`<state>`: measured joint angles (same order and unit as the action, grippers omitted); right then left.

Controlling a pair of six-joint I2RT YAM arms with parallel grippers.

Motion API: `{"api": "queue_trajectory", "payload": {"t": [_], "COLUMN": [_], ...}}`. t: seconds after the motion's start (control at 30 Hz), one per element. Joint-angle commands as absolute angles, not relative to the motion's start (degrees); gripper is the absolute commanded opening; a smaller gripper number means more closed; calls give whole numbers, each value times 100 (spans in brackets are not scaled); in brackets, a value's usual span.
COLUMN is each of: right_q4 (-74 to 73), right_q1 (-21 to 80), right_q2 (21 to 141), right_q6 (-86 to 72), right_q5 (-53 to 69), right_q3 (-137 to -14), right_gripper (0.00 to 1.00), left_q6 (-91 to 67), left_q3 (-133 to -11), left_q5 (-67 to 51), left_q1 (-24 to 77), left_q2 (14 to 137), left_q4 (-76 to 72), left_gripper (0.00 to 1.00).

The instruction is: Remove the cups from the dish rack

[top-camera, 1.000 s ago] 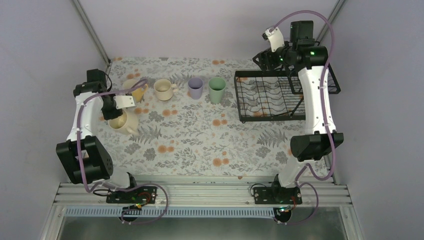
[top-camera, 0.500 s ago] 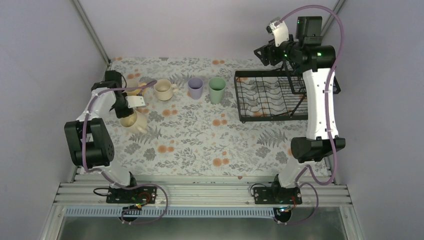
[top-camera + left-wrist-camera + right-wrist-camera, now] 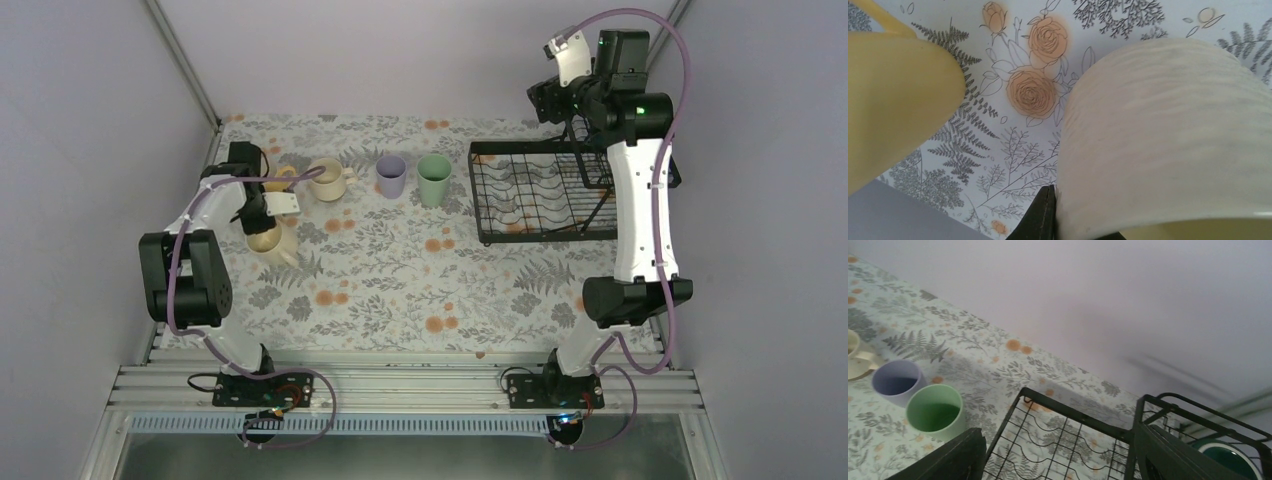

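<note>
Grip of left gripper (image 3: 260,225) on ribbed cream mug (image 3: 272,245), at the far rim, jaws narrowed onto the wall. Shows in the wrist view one dark finger (image 3: 1042,217) flat against the mug's outer wall; other finger's tip just showing inside the rim. Cannot tell whether mug rests on floral tablecloth (image 3: 400,270) or hangs just off it. Sits at the cloth's left side, near yellow mug (image 3: 893,100), not touching it.

Further right along the far edge: second cream mug (image 3: 328,180), lavender tumbler (image 3: 391,178), mint-green tumbler (image 3: 433,180), all upright on the cloth, well apart from both grippers.

Right gripper (image 3: 1058,460) spread wide, holding nothing, raised above far side of dish rack (image 3: 540,195). Dark green mug (image 3: 1230,460) inside the rack's smaller raised part, just past the gripper's right-hand finger, untouched.
</note>
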<state>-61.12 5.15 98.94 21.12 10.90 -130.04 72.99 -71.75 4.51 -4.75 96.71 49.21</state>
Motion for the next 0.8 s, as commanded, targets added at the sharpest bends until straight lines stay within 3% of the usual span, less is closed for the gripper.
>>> {"api": "queue_trajectory", "payload": {"t": [0.0,0.23,0.33,0.63,0.77], "right_q4": [-5848,-5799,-5741,-5361,-5370], "right_q1": [487,412,297,-661,-1205], "right_q2": [9908,10044,10092,10451,10652], "right_q6": [1932,1864,1876,2168,2195], "right_q5": [440,-233,-434,-394,98], "right_q3": [-13016,-13166,-13124,-13068,-13073], "right_gripper": [77,77,78,78,77], "left_q6": [7169,7103,7068,6973,6846], "left_q3": [-7187,-7118,-7128,-7379,-7563], "left_q5": [894,1108,1204,1411,1642], "left_q1": [-447,-404,-396,-354,-217], "left_q2": [9749,9812,9847,9842,9706], "left_q4": [4711,4801,4882,4947,5032], "left_gripper": [4,5,18,43,47]}}
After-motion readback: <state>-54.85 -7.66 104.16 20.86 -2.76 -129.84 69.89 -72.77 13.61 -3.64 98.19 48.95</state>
